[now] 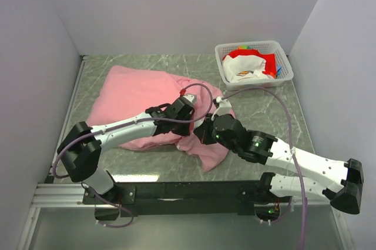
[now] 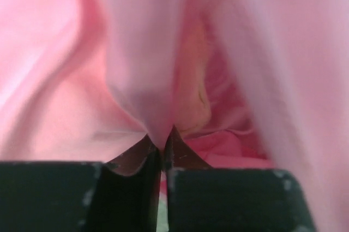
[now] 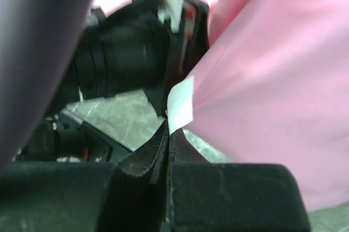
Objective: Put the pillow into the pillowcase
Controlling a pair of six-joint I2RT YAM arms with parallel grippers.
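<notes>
Left fingers (image 2: 133, 158): you hold a pillowcase (image 2: 147, 90) fold, pinched tight.
Right fingers (image 3: 146, 155): closed on the pillowcase's white tag (image 3: 181, 103).
Basket (image 1: 245, 45): white-and-red cloth (image 1: 244, 67).

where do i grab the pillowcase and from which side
Pinch the loose, wrinkled near-right end of the pillowcase, coming from the near side. The far left part looks stuffed and rounded and offers no fold. The left gripper pinches a fold there and the right gripper the white tag, and the cream pillow shows inside.
</notes>
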